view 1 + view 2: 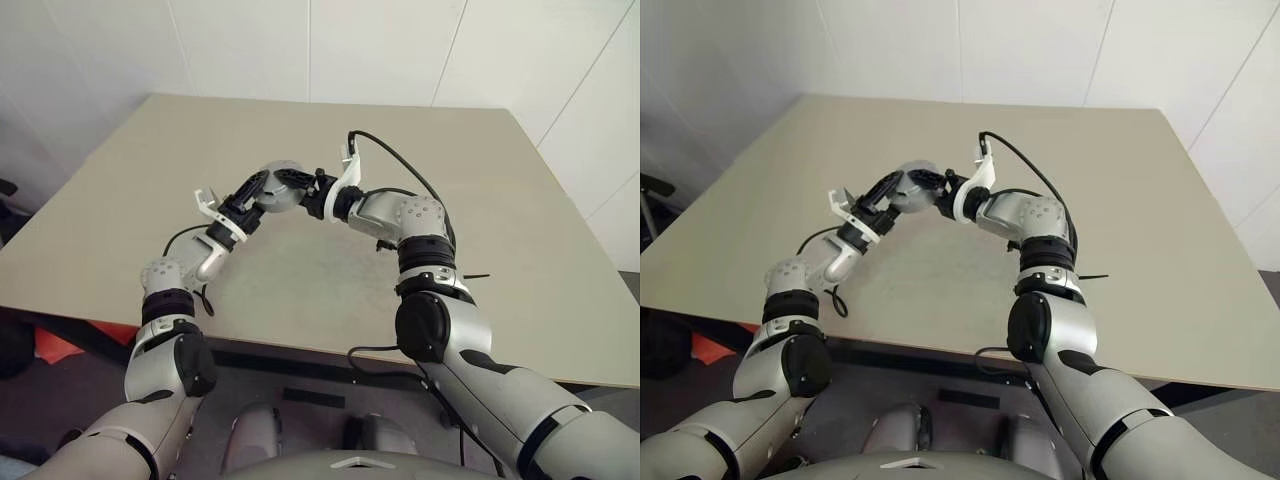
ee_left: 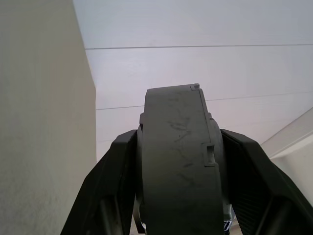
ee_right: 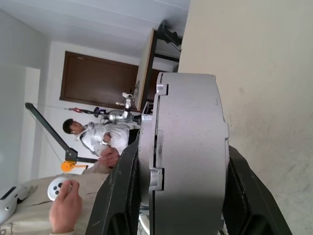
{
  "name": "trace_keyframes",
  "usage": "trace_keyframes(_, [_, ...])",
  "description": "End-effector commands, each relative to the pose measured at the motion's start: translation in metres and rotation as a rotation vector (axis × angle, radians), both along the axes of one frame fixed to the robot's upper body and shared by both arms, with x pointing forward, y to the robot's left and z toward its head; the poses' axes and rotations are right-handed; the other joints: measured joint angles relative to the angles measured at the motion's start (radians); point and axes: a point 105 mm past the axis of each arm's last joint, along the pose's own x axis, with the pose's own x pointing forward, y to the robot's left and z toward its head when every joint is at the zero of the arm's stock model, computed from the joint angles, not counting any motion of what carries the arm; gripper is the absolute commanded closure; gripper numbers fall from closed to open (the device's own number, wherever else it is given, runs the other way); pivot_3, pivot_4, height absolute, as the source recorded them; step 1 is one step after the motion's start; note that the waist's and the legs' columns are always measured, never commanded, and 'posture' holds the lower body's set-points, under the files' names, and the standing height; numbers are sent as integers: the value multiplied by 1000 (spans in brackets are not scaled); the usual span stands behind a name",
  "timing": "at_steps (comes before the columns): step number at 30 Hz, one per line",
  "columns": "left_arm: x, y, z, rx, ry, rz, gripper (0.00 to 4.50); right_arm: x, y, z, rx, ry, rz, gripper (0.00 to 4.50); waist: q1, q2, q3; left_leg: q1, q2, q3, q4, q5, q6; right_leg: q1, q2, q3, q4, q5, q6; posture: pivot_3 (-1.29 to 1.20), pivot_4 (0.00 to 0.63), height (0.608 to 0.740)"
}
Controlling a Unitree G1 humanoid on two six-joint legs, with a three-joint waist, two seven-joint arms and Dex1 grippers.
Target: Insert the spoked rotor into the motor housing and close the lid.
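Can't see inside the motor housing at all, lid covers it, and both grippers' fingers hide its faces.

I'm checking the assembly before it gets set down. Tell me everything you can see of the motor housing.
The motor housing is a short round grey metal cylinder, matt and lightly scuffed, with a seam and small notches around its wall where the lid sits closed on it. It is held above the table, clear of it, kept level. The left gripper and right gripper both clamp its flat faces.
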Motion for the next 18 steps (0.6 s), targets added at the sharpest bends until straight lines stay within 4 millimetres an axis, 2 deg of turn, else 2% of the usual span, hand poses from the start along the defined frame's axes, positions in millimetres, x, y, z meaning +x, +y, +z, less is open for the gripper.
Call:
trace_keyframes(1, [2,-3,9,18,-35,-5,2327,1,1,32,72,-101,0,2367,0,0,0,0,0,0,0,0,0,0,0,0,0,0,0,0,0,740])
trace_keyframes(10, [5,-1,8,20,-22,12,2327,1,0,29,43,-126,2,2367,1,0,0,0,0,0,0,0,0,0,0,0,0,0,0,0,0,740])
trace_keyframes(17, [7,2,3,34,-1,32,2327,9,-2,21,-61,-172,-53,185,1,0,0,0,0,0,0,0,0,0,0,0,0,0,0,0,0,740])
trace_keyframes(18, [7,2,2,37,1,34,2327,9,-2,20,-72,-181,-57,185,0,0,0,0,0,0,0,0,0,0,0,0,0,0,0,0,0,740])
